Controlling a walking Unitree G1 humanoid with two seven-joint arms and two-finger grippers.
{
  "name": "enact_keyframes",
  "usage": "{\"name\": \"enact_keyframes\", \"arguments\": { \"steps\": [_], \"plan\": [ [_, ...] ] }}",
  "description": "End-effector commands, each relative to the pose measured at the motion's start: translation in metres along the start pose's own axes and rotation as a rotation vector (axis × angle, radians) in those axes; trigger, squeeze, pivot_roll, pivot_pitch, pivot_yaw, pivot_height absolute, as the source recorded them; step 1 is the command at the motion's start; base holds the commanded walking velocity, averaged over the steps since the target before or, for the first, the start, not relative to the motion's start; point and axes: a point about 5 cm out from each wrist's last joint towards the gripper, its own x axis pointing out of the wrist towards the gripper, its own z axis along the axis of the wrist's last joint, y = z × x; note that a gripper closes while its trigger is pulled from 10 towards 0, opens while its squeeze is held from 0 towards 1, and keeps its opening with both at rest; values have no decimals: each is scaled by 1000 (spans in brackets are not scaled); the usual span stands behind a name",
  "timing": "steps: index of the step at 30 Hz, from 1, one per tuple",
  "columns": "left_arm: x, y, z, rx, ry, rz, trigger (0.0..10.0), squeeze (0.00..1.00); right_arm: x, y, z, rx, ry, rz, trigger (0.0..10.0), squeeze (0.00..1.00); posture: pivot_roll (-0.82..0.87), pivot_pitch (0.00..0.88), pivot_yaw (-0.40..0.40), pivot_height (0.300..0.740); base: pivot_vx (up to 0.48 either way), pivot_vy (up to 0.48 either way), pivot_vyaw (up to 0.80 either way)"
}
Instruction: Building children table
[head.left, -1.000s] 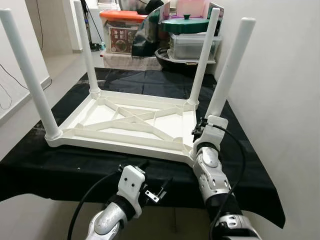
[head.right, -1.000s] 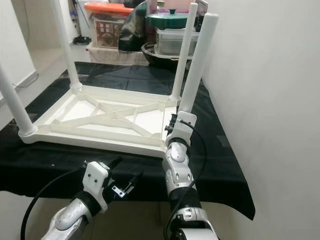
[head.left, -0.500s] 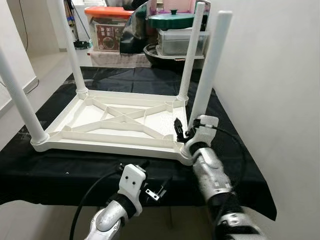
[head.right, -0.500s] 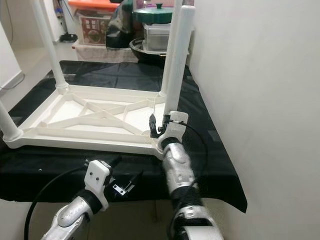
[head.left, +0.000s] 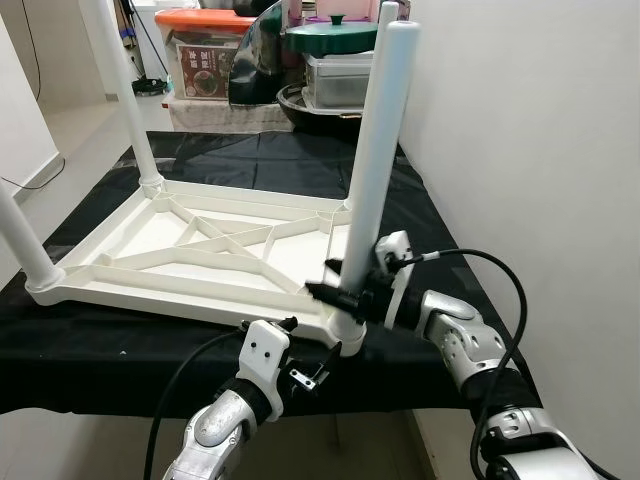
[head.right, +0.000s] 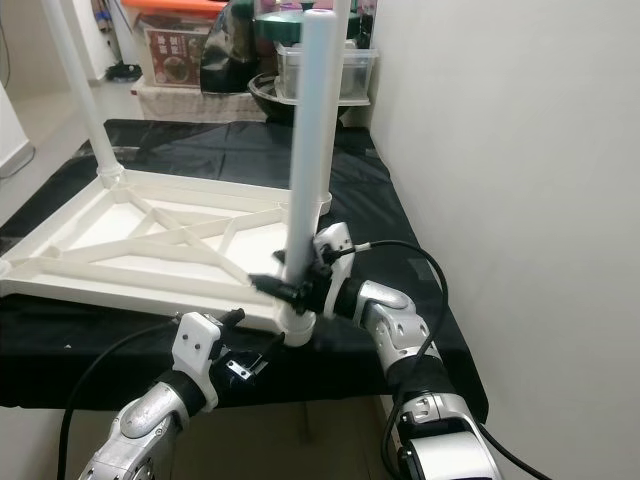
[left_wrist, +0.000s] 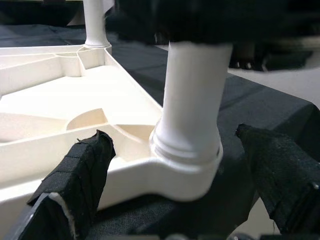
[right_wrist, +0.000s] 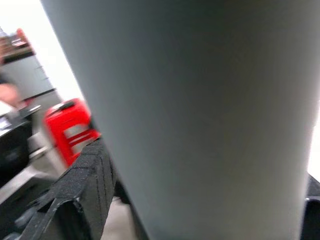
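Note:
A white plastic children's table lies upside down on a black-draped table, its legs pointing up. The near right leg stands in its corner socket. My right gripper reaches in from the right and is shut on this leg just above the socket; the leg presses against one black finger. My left gripper hovers low in front of that same corner, open, its fingers spread either side of the socket without touching it.
A white wall runs close along the right side. Behind the table stand stacked storage boxes, one with an orange lid, and a pot with a green lid. Open floor lies to the left.
My view has swung right. The right gripper turned from beside the leg to clasp its base. The leg went from leaning right to nearly upright. The left gripper barely moved.

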Motion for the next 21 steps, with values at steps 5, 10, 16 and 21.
{"name": "enact_keyframes", "arguments": {
  "steps": [5, 10, 16, 21],
  "plan": [
    [0, 1, -2, -6, -11, -9, 10000, 0, 20, -4, -15, -81, 90, -95, 0, 0, 62, 0, -68, 740, 0, 0, 0],
    [-1, 0, -2, -3, -14, -14, 10000, 0, 15, -27, -14, -51, 19, -546, 0, 0, 59, 0, -67, 740, 0, 0, 0],
    [0, 0, -3, -3, -15, -16, 10000, 0, -5, -43, -16, 43, -47, -917, 0, 0, 54, 0, -65, 740, 0, 0, 0],
    [1, 0, -4, 2, -16, -22, 10000, 0, -43, -37, -30, 216, -218, -1594, 0, 0, 52, 0, -68, 740, 0, 0, 0]
  ]
}}
